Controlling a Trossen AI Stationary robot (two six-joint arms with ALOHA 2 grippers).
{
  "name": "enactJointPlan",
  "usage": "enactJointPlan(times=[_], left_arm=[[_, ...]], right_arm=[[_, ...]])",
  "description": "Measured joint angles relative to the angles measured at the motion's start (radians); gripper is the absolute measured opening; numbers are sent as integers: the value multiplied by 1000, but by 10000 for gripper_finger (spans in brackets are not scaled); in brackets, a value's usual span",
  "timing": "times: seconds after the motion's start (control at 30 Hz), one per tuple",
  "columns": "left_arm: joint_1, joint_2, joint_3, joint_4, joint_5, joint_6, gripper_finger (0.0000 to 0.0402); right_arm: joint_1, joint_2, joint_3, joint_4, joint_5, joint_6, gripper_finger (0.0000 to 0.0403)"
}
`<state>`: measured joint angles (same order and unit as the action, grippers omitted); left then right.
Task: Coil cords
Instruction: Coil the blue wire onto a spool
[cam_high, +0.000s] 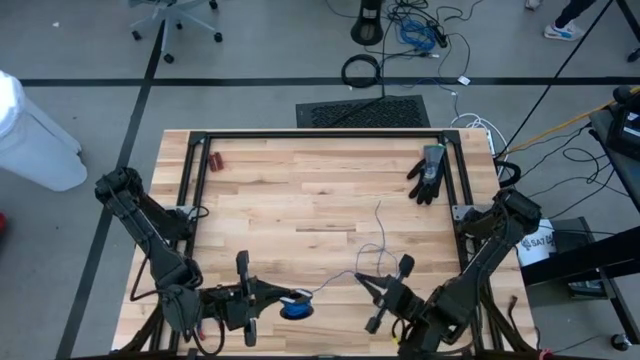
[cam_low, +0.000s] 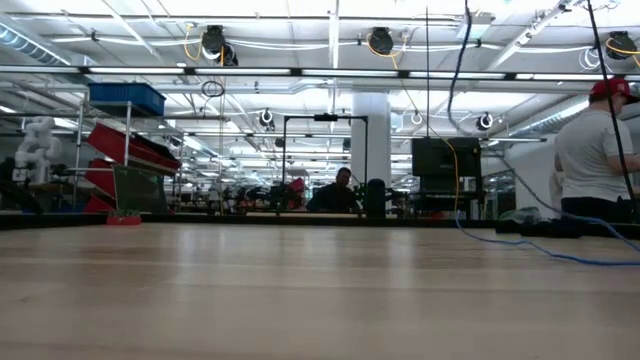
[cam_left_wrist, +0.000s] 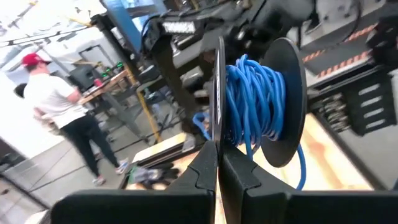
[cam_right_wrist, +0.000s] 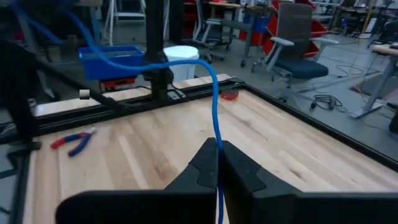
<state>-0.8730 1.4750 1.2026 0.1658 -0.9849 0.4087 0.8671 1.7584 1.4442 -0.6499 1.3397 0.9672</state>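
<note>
Left gripper (cam_high: 262, 296) sits at about 7 o'clock on the wooden table (cam_high: 300, 190), near the front edge. In the left wrist view its fingers (cam_left_wrist: 205, 171) are clenched on the rim of a black spool (cam_left_wrist: 283, 93) wound with bright blue cord (cam_left_wrist: 252, 102). In the high view the blue winding shows just right of the gripper.

Right gripper (cam_high: 372, 288) is at about 5 o'clock, also near the front edge. Right wrist view: jaws pressed together, pinching the blue cord (cam_right_wrist: 216, 106), which rises from between the fingers (cam_right_wrist: 208, 165) and arcs away.

A thin loose run of cord (cam_high: 378, 235) lies on the table toward centre.

Black glove (cam_high: 428, 174) at 2 o'clock. Red-handled pliers (cam_right_wrist: 73, 140) near the left frame rail. Person in a red cap (cam_low: 592, 150) stands beyond the table.
</note>
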Motion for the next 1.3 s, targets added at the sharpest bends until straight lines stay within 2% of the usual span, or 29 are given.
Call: enactJointPlan(times=[0.13, 0.3, 0.63, 0.77, 0.97, 1.17, 1.3], left_arm=[[2, 0, 0, -48, -67, 20, 6], [2, 0, 0, -117, -77, 19, 6], [18, 18, 0, -155, -73, 25, 6], [41, 38, 0, -179, -91, 27, 6], [86, 45, 0, -177, -119, 22, 6], [112, 63, 0, -172, -119, 18, 6], [139, 95, 0, -174, -119, 24, 6]], right_arm=[[29, -3, 0, 66, 6, -49, 0], [55, -8, 0, 208, 44, -176, 0], [59, -11, 0, 666, 42, -653, 0], [59, -11, 0, 807, -25, -786, 0], [57, -11, -1, 889, -110, -857, 0], [48, -10, -1, 895, -115, -861, 0], [24, 0, -1, 989, -150, -930, 0]])
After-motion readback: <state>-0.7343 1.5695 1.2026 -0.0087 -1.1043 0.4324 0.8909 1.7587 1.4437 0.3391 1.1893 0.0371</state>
